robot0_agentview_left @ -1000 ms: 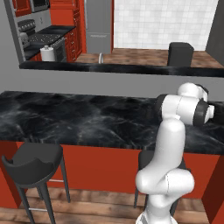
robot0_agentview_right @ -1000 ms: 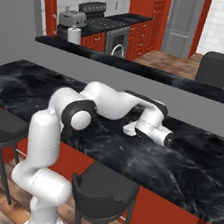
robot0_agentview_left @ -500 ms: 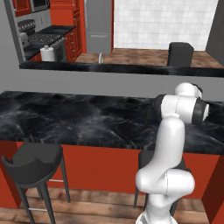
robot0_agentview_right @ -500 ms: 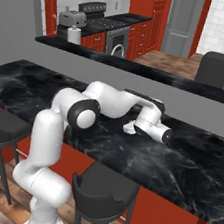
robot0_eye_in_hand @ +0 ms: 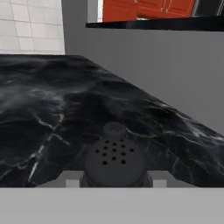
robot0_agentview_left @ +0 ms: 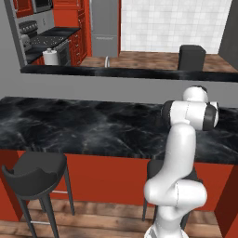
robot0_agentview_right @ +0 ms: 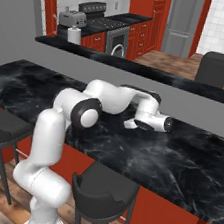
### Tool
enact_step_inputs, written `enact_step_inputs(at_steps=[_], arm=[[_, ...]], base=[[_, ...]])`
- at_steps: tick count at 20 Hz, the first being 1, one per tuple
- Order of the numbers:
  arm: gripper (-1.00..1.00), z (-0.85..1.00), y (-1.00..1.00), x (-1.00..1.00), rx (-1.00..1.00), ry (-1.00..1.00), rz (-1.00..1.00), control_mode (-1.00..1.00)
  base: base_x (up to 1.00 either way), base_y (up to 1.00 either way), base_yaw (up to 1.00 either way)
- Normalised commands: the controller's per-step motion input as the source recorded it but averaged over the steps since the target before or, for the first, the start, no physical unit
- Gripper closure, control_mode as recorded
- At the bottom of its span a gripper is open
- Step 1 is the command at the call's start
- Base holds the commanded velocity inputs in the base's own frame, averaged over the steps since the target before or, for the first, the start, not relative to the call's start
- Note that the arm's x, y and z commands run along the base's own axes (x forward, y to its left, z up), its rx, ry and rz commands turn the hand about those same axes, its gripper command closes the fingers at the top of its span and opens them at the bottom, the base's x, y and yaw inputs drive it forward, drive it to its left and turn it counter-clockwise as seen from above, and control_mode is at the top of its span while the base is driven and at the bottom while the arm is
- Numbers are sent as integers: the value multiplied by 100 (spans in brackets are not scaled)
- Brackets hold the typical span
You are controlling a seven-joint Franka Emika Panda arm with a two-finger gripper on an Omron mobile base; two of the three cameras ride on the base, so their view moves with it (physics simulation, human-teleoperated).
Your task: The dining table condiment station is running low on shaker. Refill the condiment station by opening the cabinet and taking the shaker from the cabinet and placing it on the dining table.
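The gripper [robot0_agentview_right: 130, 123] lies low over the dining table [robot0_agentview_right: 188, 160], its hand stretched nearly flat along the black marble. In the hand view a dark shaker [robot0_eye_in_hand: 114, 162] with a perforated domed top sits right at the base of the frame, between the fingers; the fingers themselves show on both sides of it, but whether the jaws are clamped on it or standing just clear of it cannot be told. In the right base view a small pale shape shows at the tip of the hand, touching or nearly touching the marble.

Risks, as a judgement: if the shaker is still pinched and the hand pulls back without letting go, it drags or tips across the slick top. If the shaker's base is not flat on the surface at release, it could topple and roll toward the near edge, which lies well away from the hand on the robot's side. A sideways sweep of the wrist on retreat could also knock it over.

Counts: one shaker, one gripper, one dining table. Below the near edge, two black stools [robot0_agentview_right: 104, 186]. Far beyond the hand, across the raised ledge, one toaster [robot0_agentview_right: 71, 18] and one stove [robot0_agentview_right: 101, 14].
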Motion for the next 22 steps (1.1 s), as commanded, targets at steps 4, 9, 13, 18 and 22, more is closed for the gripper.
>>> enact_step_inputs(at_steps=[4, 9, 13, 18, 22], arm=[[100, -21, 0, 20, 0, 11, 0, -100], [100, -37, 0, 14, 0, 1, 1, -100], [100, -46, 0, 10, 0, 0, 2, -100], [100, -44, 0, 7, 0, 0, 4, -100], [100, -38, 0, 9, 0, 0, 3, -100]], base=[[0, 0, 0], [0, 0, 0], [0, 0, 0], [0, 0, 0], [0, 0, 0]])
